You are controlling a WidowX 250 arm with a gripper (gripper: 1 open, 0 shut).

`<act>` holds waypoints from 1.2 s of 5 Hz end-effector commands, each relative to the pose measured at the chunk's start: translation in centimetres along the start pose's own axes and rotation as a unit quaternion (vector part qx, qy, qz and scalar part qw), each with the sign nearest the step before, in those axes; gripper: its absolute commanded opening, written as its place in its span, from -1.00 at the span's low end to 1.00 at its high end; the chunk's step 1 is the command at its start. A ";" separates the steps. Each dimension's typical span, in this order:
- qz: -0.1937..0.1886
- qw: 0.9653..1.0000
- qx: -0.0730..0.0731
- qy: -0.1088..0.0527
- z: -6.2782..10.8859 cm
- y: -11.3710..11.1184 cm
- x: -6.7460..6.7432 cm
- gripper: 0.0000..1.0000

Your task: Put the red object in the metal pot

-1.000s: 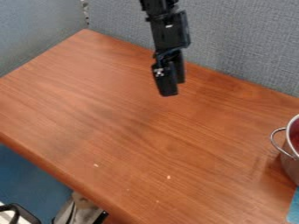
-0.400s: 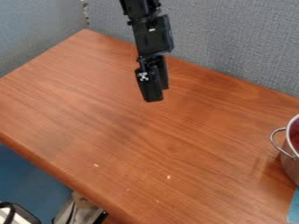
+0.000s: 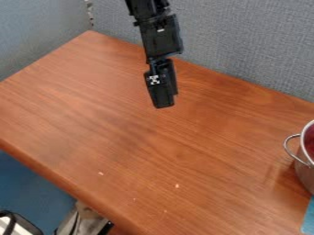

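Here fingers (image 3: 161, 99) wide, empty, mid-table (image 3: 110, 128); metal pot (image 3: 300, 158) at right edge.

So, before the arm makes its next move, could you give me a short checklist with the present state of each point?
1. Gripper carries nothing: ok, nothing shows at its tip.
2. Jaws open: cannot tell from the picture; the tip looks like one dark block.
3. Metal pot in view: not ok, only its left rim shows at the right edge.
4. Red object in the pot: ok, something dark red shows inside the rim.
5. Gripper clear of the pot: ok, it hangs far to the left.
6. Table under the gripper free: ok, bare wood.
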State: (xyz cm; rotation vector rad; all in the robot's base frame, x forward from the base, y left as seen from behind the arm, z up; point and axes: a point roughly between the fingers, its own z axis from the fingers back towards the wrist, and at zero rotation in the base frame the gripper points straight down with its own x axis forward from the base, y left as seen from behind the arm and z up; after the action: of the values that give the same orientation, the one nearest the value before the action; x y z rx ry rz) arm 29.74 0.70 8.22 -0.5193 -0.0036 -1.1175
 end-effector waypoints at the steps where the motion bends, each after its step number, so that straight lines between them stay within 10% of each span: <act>1: -0.036 0.999 0.022 0.005 2.6 -1.0 1.2 1.00; 3: -0.100 0.994 0.034 0.024 -1.8 1.1 0.2 1.00; 6: -0.142 0.988 0.032 0.050 -1.3 -3.5 1.0 1.00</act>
State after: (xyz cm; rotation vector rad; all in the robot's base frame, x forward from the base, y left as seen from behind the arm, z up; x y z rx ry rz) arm 26.65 -1.74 7.47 -0.4542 0.0020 -1.3899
